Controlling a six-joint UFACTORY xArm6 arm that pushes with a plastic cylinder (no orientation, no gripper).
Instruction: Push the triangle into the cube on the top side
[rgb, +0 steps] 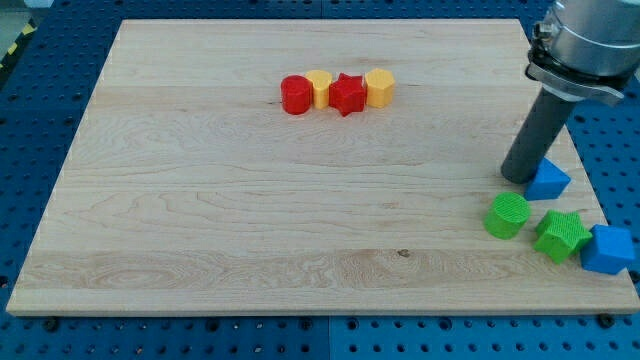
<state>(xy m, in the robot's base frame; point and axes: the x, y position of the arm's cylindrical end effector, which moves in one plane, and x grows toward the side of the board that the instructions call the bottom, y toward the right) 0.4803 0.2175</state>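
Note:
A blue triangle lies near the board's right edge. A blue cube sits at the view's bottom right corner of the board, below and to the right of the triangle. My tip rests on the board at the triangle's left side, touching or almost touching it. The dark rod rises from there toward the view's top right.
A green cylinder and a green star lie between the triangle and the cube. A row of a red cylinder, yellow block, red star and yellow hexagon sits near the top middle. The wooden board ends close to the cube.

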